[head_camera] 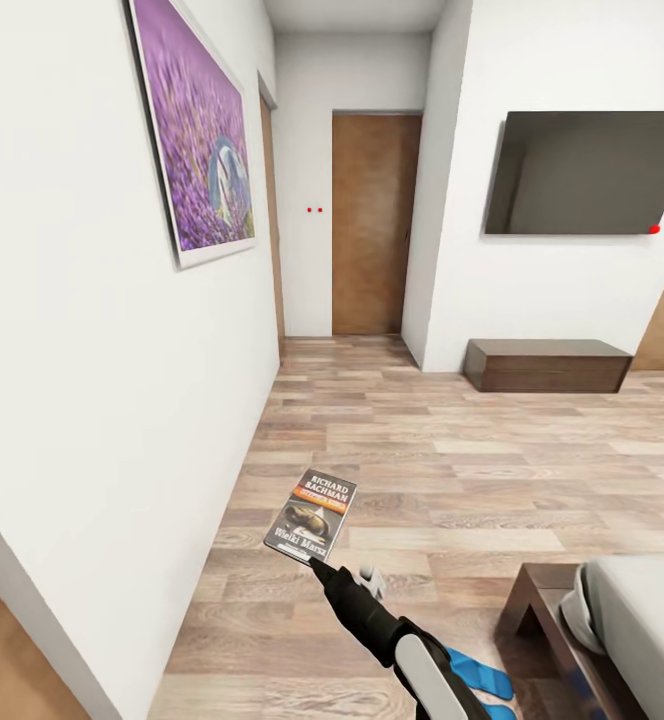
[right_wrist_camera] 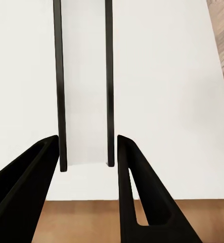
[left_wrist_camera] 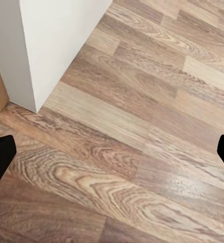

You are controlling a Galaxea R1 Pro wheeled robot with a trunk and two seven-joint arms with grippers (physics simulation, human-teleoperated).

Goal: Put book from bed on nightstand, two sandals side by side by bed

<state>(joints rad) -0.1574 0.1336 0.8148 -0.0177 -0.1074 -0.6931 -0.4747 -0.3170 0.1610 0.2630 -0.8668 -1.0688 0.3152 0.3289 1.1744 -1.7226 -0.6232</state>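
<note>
And here is the thin dark paperback book with the orange band and white author lettering, up in the air just below the middle of the head frame, pinched at its near edge by the black right claw. The right wrist picture shows that claw with its two black fingers closed against the book, seen edge-on between dark covers. The left claw is spread wide, with one black fingertip at the left edge of its frame over bare wood-plank floor.

So the book step looks to be in hand: lifted, not yet delivered. At the lower right sits a corner of the dark brown bed with its light-grey mattress, and bright-blue flip-flop sandals lie on the floor beside it, partly behind the arm. No nightstand to point at here, so my read is the robot must turn, find one, and set the book down flat. Sandals after that.
</note>
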